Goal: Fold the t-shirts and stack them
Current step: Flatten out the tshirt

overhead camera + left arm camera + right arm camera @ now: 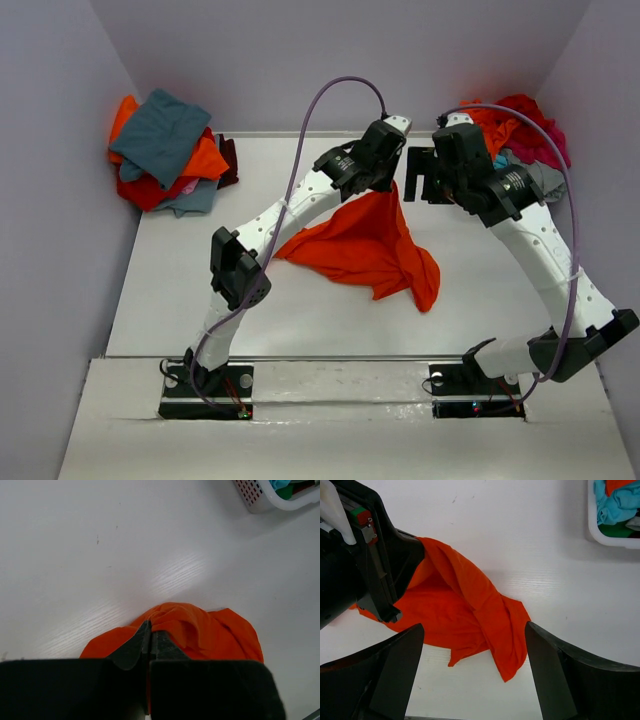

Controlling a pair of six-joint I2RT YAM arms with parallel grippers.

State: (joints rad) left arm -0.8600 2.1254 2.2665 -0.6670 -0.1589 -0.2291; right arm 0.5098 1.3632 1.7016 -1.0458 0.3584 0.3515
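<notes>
A bright orange t-shirt [368,245] hangs from one pinched point and drapes crumpled onto the white table [200,290]. My left gripper [390,178] is shut on its raised top fold; in the left wrist view the jaws [150,627] meet with orange cloth [210,630] caught between them. My right gripper [420,175] stands open just right of the left one, holding nothing. In the right wrist view its fingers [395,665] spread wide above the draped shirt [470,605], with the left gripper's black body [380,575] at upper left.
Several folded t-shirts, teal-grey on top of orange and red, are stacked at the back left [165,150]. A white plastic bin [600,530] at the back right holds loose red, turquoise and grey shirts [520,135]. Purple walls enclose the table.
</notes>
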